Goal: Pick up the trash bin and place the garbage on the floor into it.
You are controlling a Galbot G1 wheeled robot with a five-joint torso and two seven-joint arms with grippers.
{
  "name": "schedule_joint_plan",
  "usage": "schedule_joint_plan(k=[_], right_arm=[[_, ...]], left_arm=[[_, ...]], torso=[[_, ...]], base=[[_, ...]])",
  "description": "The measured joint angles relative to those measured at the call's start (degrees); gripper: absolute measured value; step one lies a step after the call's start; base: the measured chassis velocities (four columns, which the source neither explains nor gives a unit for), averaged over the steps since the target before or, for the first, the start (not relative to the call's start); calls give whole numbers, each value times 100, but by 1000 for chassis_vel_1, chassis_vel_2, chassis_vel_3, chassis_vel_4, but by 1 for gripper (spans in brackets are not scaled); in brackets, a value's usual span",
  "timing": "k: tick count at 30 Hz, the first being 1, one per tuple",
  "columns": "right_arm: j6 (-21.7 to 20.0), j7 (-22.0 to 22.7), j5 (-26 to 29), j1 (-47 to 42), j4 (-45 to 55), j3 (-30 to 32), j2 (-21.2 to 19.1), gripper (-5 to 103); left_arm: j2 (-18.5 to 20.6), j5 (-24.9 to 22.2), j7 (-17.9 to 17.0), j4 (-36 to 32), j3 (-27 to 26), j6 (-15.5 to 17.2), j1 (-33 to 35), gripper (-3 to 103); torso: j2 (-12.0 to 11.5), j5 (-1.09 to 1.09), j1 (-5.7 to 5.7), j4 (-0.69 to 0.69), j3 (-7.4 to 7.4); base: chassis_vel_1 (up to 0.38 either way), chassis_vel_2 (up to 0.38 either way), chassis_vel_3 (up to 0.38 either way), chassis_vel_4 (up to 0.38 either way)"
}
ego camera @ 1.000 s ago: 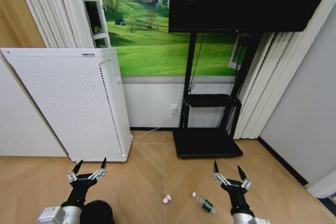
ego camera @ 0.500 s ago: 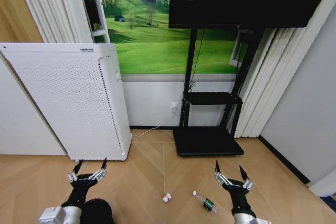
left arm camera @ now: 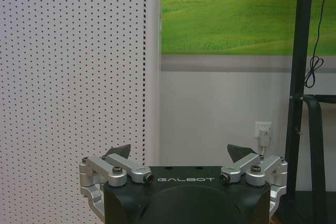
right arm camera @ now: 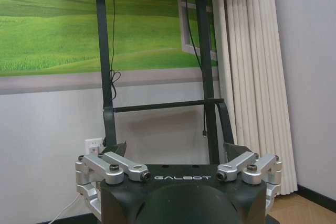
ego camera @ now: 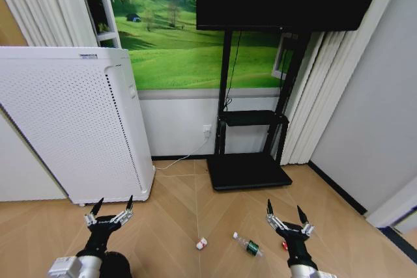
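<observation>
Both grippers, left (ego camera: 109, 213) and right (ego camera: 285, 216), gape wide and empty; you risk rolling over the bottle (ego camera: 246, 245) or knocking the bin (ego camera: 116, 266) underneath.

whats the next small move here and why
Probably lower the left claw toward the trash bin, the dark round shape beside the left arm at the bottom of the head view. Both the left claw and the right claw are open and empty, held above the floor, and the bin must be in hand before the bottle and the red-white piece can go in.
</observation>
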Motion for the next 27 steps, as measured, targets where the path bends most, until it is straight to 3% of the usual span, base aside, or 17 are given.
schedule_joint_plan(k=[17, 19, 22, 27], right_arm=[[-8, -12, -17, 7, -17, -5, -4, 100], [-8, -12, -19, 7, -18, -5, -5, 100], [-8, -12, -20, 10, -28, -4, -18, 100], [-8, -12, -19, 23, -40, -5, -45, 100]], left_arm=[[-24, -40, 3, 51, 8, -117, -9, 100], [-25, -34, -4, 58, 8, -167, -12, 100], [-25, -12, -56, 129, -27, -541, -22, 100], [31, 119, -207, 168, -150, -641, 83, 100]], torso=[[-365, 0, -107, 0, -258], [-399, 0, -112, 0, -287], [-459, 0, -122, 0, -337], [-464, 0, -122, 0, -344]], base=[[0, 0, 0, 0], [0, 0, 0, 0], [0, 0, 0, 0], [0, 0, 0, 0]])
